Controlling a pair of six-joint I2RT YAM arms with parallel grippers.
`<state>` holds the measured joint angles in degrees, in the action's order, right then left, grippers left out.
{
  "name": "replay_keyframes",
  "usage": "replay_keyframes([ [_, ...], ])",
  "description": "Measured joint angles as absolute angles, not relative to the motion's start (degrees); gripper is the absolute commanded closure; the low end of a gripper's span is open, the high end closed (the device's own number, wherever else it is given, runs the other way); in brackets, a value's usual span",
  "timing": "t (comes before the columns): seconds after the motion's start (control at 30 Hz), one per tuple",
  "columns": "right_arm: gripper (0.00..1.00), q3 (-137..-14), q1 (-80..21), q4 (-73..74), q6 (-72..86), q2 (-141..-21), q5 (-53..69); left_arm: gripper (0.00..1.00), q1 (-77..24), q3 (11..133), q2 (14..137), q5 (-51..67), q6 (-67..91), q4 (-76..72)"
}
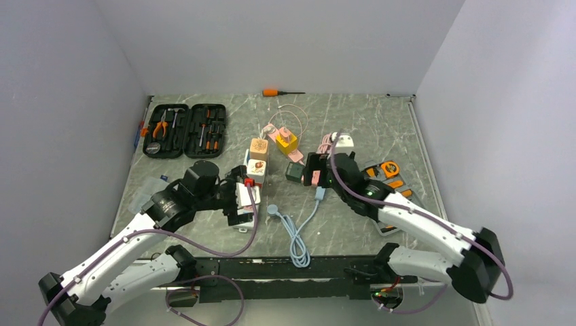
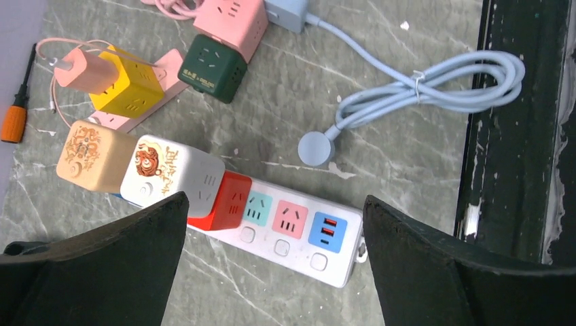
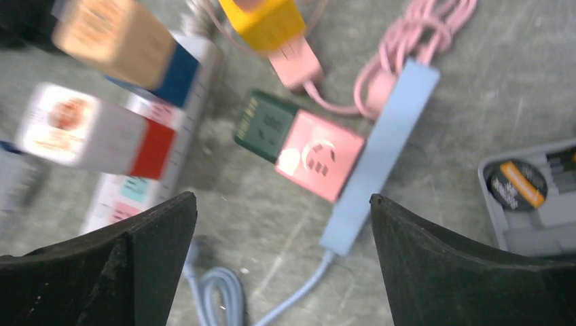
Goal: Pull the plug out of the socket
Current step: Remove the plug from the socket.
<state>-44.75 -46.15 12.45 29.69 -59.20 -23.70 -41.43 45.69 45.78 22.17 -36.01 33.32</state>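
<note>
The left arm's fingers point(image 2: 109, 265) stand wide apart with nothing between them, over the white power strip point(image 2: 292, 234) lying on the worktop point(image 2: 407, 156) at lower centre of the left wrist view. On the strip's left end sit a tan cube adapter point(image 2: 88, 156) and a white-and-red cube plug point(image 2: 183, 180). The cube plug is the likely target, though I cannot be sure. It looks like a light, rigid, smooth plastic block held only by its prongs. It is best gripped across two flat sides and drawn straight out while the strip is pinned, or the light strip will lift with it. Further right, the right arm's fingers point(image 3: 109, 265) are likewise spread and empty above a pink cube point(image 3: 319, 163) touching a light-blue strip point(image 3: 380, 156).
</note>
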Motion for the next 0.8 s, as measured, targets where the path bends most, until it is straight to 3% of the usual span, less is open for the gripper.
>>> replay_keyframes([
  [0.5, 0.01, -41.93, -44.1, 17.21, 37.19, -75.81, -23.22, 0.01, -41.36, 51.59, 51.07, 22.65, -33.32, 25.74],
  [0.8, 0.21, -43.27, -41.74, 14.57, 38.22, -88.71, -22.41, 0.01, -41.36, 57.69, 55.07, 22.37, -33.89, 22.65],
])
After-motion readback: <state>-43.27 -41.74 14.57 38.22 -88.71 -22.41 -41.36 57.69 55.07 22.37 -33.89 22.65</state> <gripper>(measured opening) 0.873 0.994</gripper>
